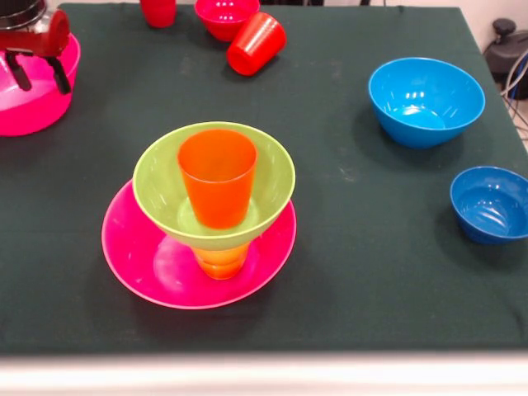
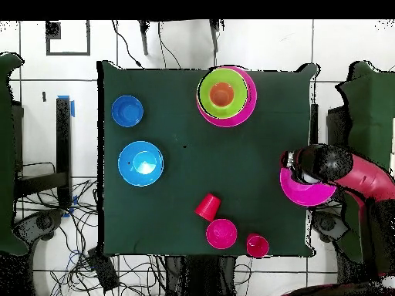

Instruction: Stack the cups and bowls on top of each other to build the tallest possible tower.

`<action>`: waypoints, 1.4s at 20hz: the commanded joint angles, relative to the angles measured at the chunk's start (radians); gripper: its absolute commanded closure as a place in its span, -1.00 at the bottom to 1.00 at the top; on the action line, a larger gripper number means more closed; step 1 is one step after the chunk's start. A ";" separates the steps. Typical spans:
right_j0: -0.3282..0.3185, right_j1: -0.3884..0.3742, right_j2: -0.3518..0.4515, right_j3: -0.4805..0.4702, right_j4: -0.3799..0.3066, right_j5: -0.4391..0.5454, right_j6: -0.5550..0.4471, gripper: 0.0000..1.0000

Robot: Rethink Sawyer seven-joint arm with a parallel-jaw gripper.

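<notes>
The tower stands at front centre-left: a wide pink bowl (image 1: pixel 148 264), a yellow cup (image 1: pixel 221 261) on it, a lime green bowl (image 1: pixel 157 177) on the cup, and an orange cup (image 1: pixel 217 177) upright in the green bowl. From overhead the tower (image 2: pixel 225 95) is near the table's top edge. My gripper (image 1: pixel 39 76) hangs open over a second pink bowl (image 1: pixel 41 111) at the far left; it also shows in the overhead view (image 2: pixel 303 163) above that bowl (image 2: pixel 307 193). It holds nothing.
A light blue bowl (image 1: pixel 426 101) and a small dark blue bowl (image 1: pixel 492 204) sit at the right. At the far edge are a red cup on its side (image 1: pixel 256 43), a small red bowl (image 1: pixel 226 16) and an upright red cup (image 1: pixel 158 11).
</notes>
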 commanded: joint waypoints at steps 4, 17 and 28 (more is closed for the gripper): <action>-0.009 0.037 0.133 -0.060 -0.084 0.102 -0.320 -1.00; -0.022 0.053 0.145 -0.198 -0.217 0.181 -0.450 -1.00; -0.008 0.094 0.142 -0.344 -0.308 0.235 -0.523 -1.00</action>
